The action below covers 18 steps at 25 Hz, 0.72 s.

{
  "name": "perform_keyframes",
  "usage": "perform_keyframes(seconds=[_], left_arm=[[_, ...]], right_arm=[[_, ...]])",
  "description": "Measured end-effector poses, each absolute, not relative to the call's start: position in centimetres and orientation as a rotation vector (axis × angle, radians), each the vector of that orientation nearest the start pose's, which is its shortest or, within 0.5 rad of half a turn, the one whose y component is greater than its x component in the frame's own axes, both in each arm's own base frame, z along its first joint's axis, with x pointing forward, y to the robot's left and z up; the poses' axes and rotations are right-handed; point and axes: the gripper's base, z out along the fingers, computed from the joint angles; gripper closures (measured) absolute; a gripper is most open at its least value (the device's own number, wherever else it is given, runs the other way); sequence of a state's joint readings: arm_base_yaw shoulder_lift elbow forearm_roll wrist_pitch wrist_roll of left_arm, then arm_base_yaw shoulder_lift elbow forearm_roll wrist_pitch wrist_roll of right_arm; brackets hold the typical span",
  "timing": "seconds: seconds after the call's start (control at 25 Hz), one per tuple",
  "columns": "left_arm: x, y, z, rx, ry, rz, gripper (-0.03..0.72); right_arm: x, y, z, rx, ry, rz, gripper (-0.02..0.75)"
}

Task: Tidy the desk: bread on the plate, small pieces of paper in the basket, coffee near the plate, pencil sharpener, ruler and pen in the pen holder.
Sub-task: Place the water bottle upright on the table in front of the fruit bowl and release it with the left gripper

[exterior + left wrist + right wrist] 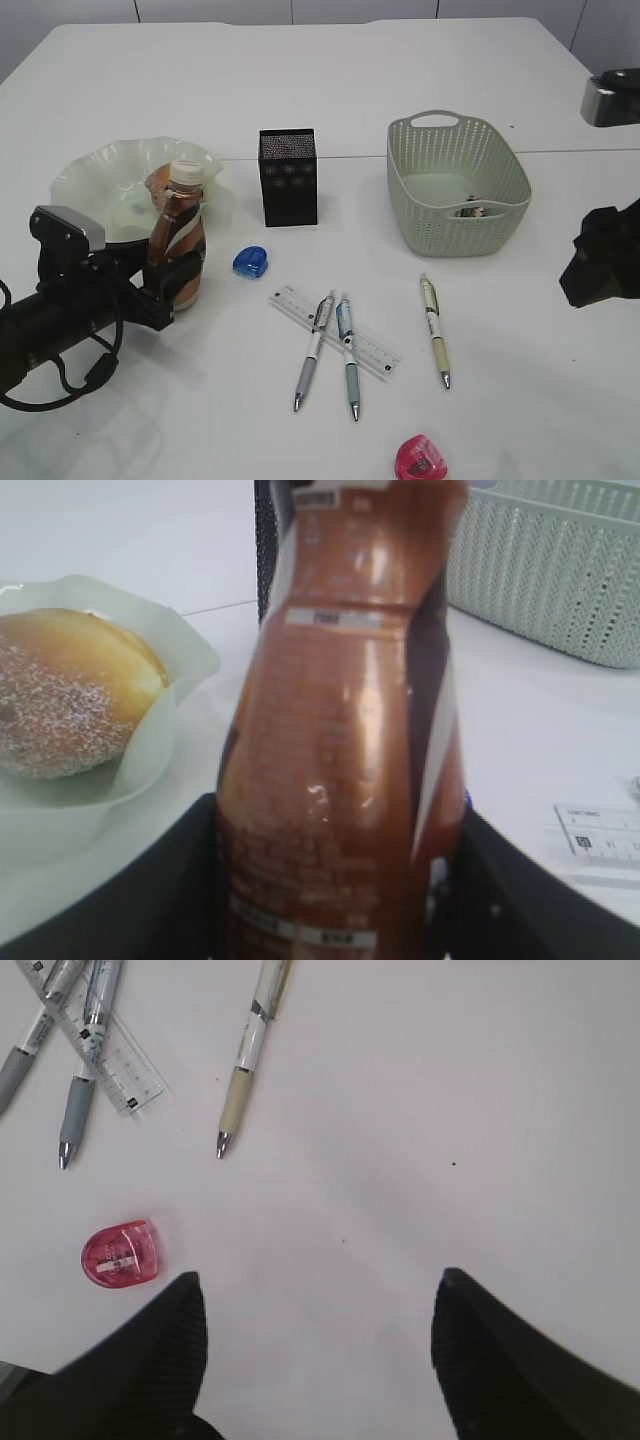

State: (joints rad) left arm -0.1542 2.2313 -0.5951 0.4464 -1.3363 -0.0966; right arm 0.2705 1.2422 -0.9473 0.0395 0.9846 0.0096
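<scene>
My left gripper [172, 285] is opening around the brown coffee bottle [178, 235], which stands upright beside the pale wavy plate [95, 175]; the bottle fills the left wrist view [345, 730]. The sugared bread [70, 690] lies on the plate. A black pen holder [288, 176] stands mid-table. A blue pencil sharpener [250, 261], a clear ruler [335, 330] under two pens [312, 350], a third pen [434, 330] and a pink sharpener [421, 458] lie on the table. My right gripper [318, 1290] is open and empty above bare table, at the right edge in the exterior view [600, 255].
A pale green basket [457, 185] stands right of the pen holder with small pieces of paper [470, 209] inside. In the right wrist view, the pink sharpener [120, 1254] lies left of the jaws and the third pen [250, 1055] and ruler [100, 1045] lie farther off.
</scene>
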Motion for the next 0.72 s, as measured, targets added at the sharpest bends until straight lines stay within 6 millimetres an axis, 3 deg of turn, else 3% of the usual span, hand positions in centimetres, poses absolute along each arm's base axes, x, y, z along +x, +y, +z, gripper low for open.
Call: perform_keyframes(seconds=[0.36,0.72], left_arm=[[30.1,-8.5,6.1,0.507,1.78,-0.442,0.185],[29.3,-8.2,6.9,0.535,1.83,-0.404,0.176]], right_arm=[[22.0,6.4,28.8,-0.338,2.745,0.125,0.222],[22.0,6.4,28.8,-0.338,2.745,0.125,0.223]])
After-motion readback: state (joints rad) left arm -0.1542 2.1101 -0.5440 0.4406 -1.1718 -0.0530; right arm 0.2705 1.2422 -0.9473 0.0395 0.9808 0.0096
